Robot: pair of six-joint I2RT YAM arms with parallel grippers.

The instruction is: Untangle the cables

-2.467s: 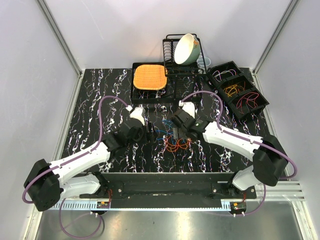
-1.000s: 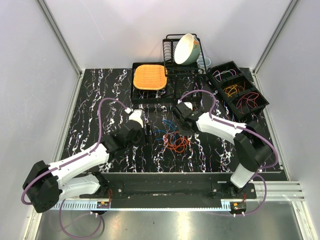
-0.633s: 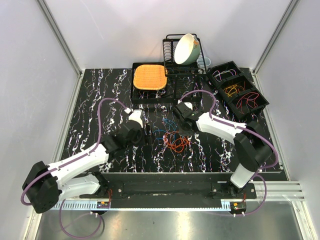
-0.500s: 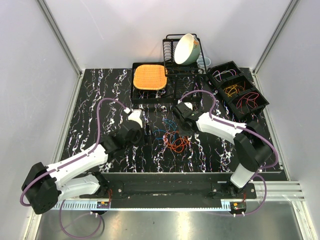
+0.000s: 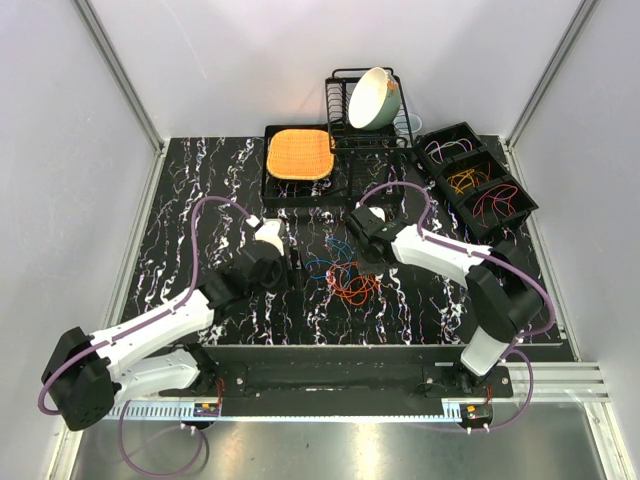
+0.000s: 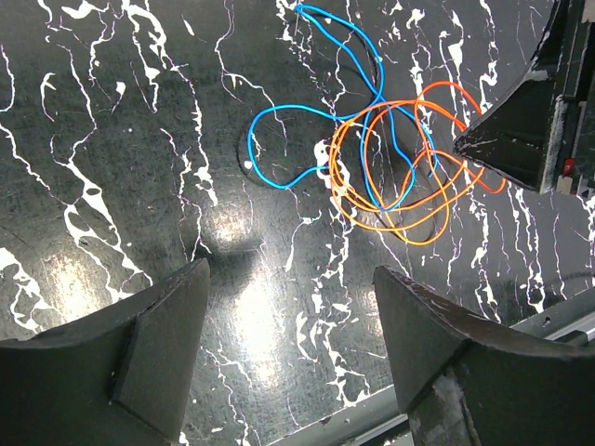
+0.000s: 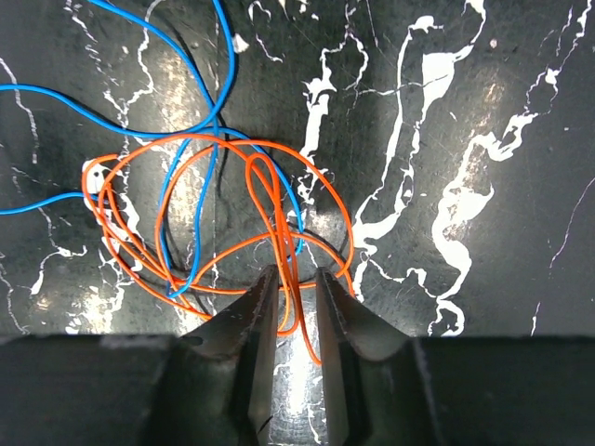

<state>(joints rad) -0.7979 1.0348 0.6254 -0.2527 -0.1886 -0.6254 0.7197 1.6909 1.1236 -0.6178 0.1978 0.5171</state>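
Right tool (image 7: 296, 279) now stands slightly parted astride the orange cable (image 7: 279, 223), its pinch released; left tool (image 6: 290, 279) gapes empty; cables (image 5: 345, 275) remain tangled.

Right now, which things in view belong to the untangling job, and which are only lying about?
Belongs to the job: orange cable, blue cable, right tool astride an orange strand, left tool, probably the divided bin holding sorted cables.
Lying about: dish rack, bowl, orange mat, black tray under it.
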